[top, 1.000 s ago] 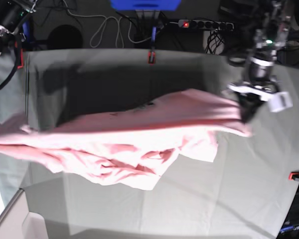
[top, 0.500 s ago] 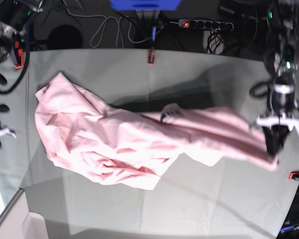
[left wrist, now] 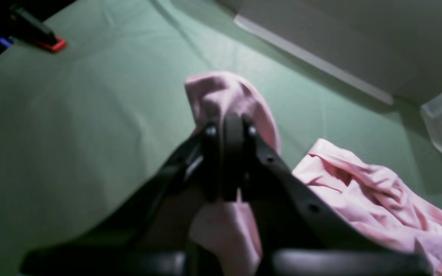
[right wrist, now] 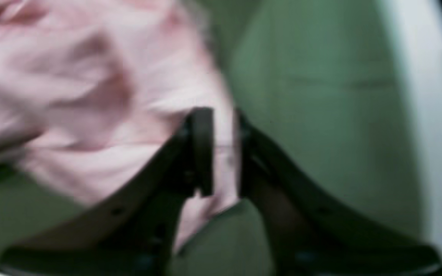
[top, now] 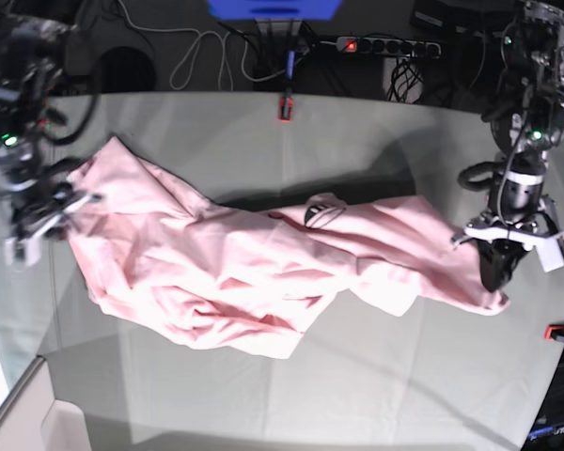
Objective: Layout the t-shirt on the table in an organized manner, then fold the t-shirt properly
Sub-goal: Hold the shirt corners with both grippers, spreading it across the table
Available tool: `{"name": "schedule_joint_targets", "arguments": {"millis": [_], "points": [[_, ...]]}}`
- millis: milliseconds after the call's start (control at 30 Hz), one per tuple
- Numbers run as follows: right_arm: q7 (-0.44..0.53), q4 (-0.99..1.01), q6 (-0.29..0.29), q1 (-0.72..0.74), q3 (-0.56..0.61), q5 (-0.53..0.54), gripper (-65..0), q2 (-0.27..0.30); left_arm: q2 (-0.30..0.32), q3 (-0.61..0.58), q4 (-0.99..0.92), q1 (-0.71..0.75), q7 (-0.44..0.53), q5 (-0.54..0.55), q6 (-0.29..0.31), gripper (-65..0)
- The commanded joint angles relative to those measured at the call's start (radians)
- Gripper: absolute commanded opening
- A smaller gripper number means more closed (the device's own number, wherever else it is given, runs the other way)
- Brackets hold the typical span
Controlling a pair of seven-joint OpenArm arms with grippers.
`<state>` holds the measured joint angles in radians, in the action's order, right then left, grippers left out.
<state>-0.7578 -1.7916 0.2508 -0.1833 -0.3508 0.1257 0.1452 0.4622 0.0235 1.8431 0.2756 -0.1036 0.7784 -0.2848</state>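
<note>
The t-shirt (top: 254,272) is now laid across the table (top: 385,376), whereas a second ago it was held stretched in the air between the two arms. It is still crumpled, with many folds in the middle and only a small part of the black print seen.

The left gripper (top: 501,266) is clamped on the shirt's corner at the right of the base view; in its wrist view the jaws are pressed together with pink cloth between them. The right gripper (right wrist: 221,153) is seen with its jaws a little apart and the cloth below them; this view is blurred, but the cloth is not held.

It is judged that the laying-out step is only begun: the fabric must be flattened before any fold is made.
</note>
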Motion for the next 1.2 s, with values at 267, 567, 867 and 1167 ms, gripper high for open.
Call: {"name": "schedule_joint_targets", "arguments": {"millis": [267,567,867,1167], "points": [[0.025,0.071,0.002,0.003,0.026,-0.004,-20.2,-0.028,0.013,0.002,0.016,-0.011,0.032,-0.007,0.005,-65.0],[0.033,0.164,0.002,0.006,-0.023,-0.001,-19.1,-0.029,0.013,0.008,0.016,0.007,0.032,-0.007,0.005,-65.0],[0.034,0.263,0.002,0.048,-0.020,-0.001,-20.2,-0.029,0.013,0.002,0.008,0.009,0.034,-0.007,0.005,-65.0],[0.031,0.295,0.135,0.097,-0.021,-0.004,-65.0,-0.023,0.013,0.005,-0.018,0.009,0.035,-0.007,0.005,-65.0]]}}
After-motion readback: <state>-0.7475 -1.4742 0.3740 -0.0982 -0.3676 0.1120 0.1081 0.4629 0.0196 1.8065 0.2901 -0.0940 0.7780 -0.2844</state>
